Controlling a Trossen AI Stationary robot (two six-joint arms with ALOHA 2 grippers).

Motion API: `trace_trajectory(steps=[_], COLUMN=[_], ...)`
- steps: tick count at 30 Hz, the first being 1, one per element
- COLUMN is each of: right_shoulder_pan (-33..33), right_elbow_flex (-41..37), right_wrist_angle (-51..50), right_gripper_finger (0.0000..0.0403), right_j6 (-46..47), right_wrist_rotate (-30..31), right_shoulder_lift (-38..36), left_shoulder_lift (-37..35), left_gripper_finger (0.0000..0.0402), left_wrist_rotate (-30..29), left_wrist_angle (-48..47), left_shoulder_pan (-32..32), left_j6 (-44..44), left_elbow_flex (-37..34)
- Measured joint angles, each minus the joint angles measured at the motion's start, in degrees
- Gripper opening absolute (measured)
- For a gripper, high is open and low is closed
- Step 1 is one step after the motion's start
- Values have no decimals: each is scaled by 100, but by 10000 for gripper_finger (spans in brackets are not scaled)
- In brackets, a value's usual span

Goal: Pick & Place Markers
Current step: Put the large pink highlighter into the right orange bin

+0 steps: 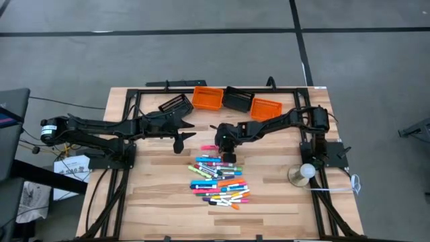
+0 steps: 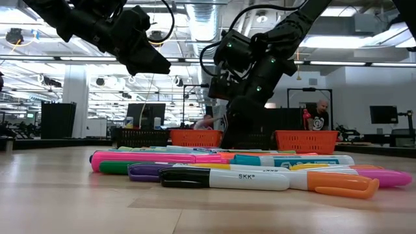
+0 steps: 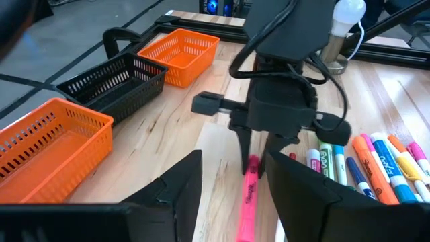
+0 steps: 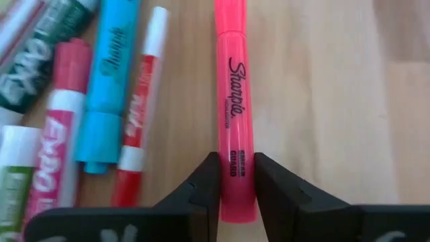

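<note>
From overhead you can separate most of the individual markers (image 1: 220,182); the pile reads as distinct coloured sticks, and the right end effector (image 1: 227,155) covers its far edge. In the right wrist view, the pink highlighter (image 4: 234,121) runs off the picture's edge, and its gripped end is partly hidden by the dark fingers (image 4: 205,185). The neighbouring markers there are cut off too. In the low view, the rear markers lie hidden behind the front row, and both arms leave the frame overhead. The left end effector (image 3: 232,181) shows its fingers down to the tips, inside the frame.
</note>
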Motion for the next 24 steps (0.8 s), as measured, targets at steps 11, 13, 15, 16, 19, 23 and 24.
trace_trajectory(steps=[11, 13, 15, 16, 19, 23, 24], right_shoulder_pan=[-64, -120, -193, -241, -429, -759, -845], right_elbow_flex=[-4, -4, -4, -4, -2, 0, 0], right_wrist_angle=[-677, -947, -1288, -1430, -1909, -2482, -2642], right_gripper_finger=[68, 68, 68, 68, 68, 68, 68], right_j6=[-24, -70, -92, -91, 15, 235, 306], right_wrist_rotate=[340, 462, 542, 580, 591, 628, 711], right_shoulder_lift=[-780, -1045, -1325, -1455, -1852, -2309, -2403], left_shoulder_lift=[0, 0, 0, 0, 0, 0, 0], left_gripper_finger=[166, 166, 166, 166, 166, 166, 166], left_wrist_rotate=[-1, 0, 0, 0, -1, -2, -2], left_wrist_angle=[2, 2, 3, 2, 2, 2, 2], left_shoulder_pan=[0, 0, 0, 0, 0, 0, -2], left_j6=[-2, 0, -1, 0, -1, -2, -2], left_elbow_flex=[0, 2, 2, 0, 0, 0, 0])
